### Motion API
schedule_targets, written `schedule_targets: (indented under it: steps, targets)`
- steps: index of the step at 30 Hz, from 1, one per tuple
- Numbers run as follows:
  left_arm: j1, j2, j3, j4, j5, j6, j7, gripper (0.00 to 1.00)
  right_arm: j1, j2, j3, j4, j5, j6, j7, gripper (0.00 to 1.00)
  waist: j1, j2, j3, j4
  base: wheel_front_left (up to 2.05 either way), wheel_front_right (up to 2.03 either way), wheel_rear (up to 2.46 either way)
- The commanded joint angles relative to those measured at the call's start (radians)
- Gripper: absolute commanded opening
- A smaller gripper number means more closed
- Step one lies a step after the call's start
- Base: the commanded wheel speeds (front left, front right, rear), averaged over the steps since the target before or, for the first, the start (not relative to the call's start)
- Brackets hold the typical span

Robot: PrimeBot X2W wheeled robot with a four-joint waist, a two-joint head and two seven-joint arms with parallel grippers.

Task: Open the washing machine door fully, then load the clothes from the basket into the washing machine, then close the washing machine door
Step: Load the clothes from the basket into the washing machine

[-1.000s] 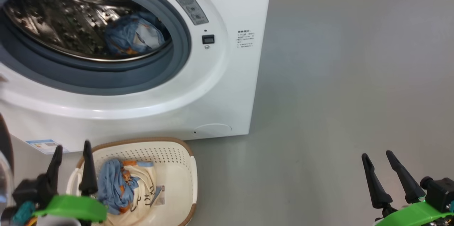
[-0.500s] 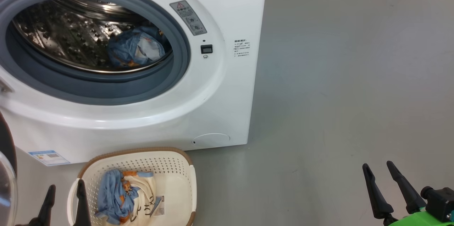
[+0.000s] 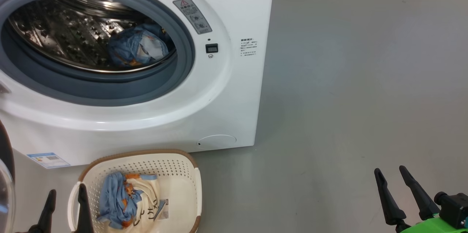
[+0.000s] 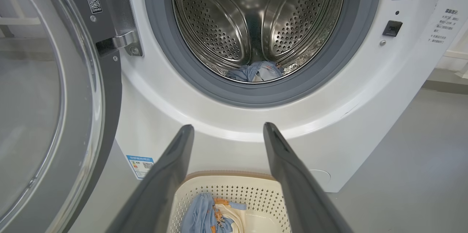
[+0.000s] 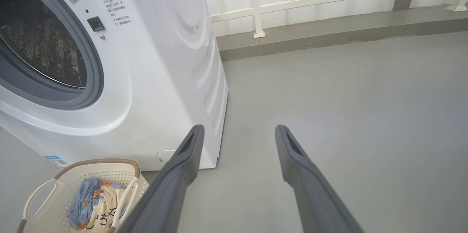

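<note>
**1. Door.** The washing machine door (image 4: 55, 97) stands swung wide on its hinge (image 4: 109, 13), to the left of the left gripper (image 4: 227, 127) and its fingers. It is clear of the opening. Judged: the opening step is complete, and the door is parked there so that the path to the drum (image 4: 219, 24) is free.

**2. Load.** One blue garment (image 4: 256, 72) lies at the bottom of the drum, ahead of and above the left fingertips. The remaining clothes (image 3: 126, 200) are a light blue printed piece bunched on a cream piece with black lettering. They lie in the basket (image 3: 172, 165), directly below and just right of the left fingers. The basket stands on the floor (image 3: 347, 79) close against the front of the washing machine (image 3: 226, 108); contact cannot be confirmed. Judged: this placement keeps the lift from basket to drum short.

**3. Left fingers.** They are spread wide, with nothing between them and nothing touched. They hang above the near left part of the basket, pointing towards the machine. Judged: this pose suits a descent onto the clothes.

**4. Right fingers.** The right gripper (image 3: 389, 169) holds its fingers apart and empty over bare floor, with the machine and basket well off to their left. Judged: this arm is held out of the loading path.

**5. Progress.** Judged: loading is partly done, and the door is not yet closed.
</note>
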Motion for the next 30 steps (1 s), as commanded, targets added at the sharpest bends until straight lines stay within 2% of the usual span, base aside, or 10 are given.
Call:
schedule_targets:
  steps: [1, 11, 19, 21, 30]
  targets:
    - [-0.016, 0.008, 0.035, -0.020, 0.003, -0.003, -0.005, 1.00, -0.016, -0.021, 0.018, -0.024, 0.010, 0.002, -0.012, 1.00, 0.0000, -0.0001, 0.005, 0.000, 0.00, 0.00, 0.00]
    - [-0.041, 0.003, 0.018, 0.106, 0.001, -0.002, -0.005, 1.00, -0.037, -0.002, 0.030, -0.034, 0.004, 0.002, -0.012, 1.00, 0.0000, -0.0001, 0.033, -0.001, 0.00, 0.00, 0.00]
    - [-0.124, 0.002, -0.005, 0.320, -0.011, -0.001, -0.005, 1.00, -0.083, 0.014, 0.055, -0.039, -0.003, 0.002, -0.012, 1.00, 0.0000, -0.0001, 0.087, -0.009, 0.00, 0.00, 0.00]
    - [-0.170, 0.003, -0.015, 0.416, -0.006, -0.002, -0.005, 1.00, -0.103, 0.024, 0.059, -0.043, -0.007, 0.002, -0.012, 1.00, 0.0000, -0.0001, 0.113, -0.010, 0.00, 0.00, 0.00]
    - [-0.352, 0.037, -0.058, 0.671, 0.000, -0.003, -0.005, 1.00, -0.158, 0.041, 0.070, -0.052, -0.011, 0.002, -0.012, 1.00, 0.0000, -0.0001, 0.216, -0.014, 0.00, 0.00, 0.00]
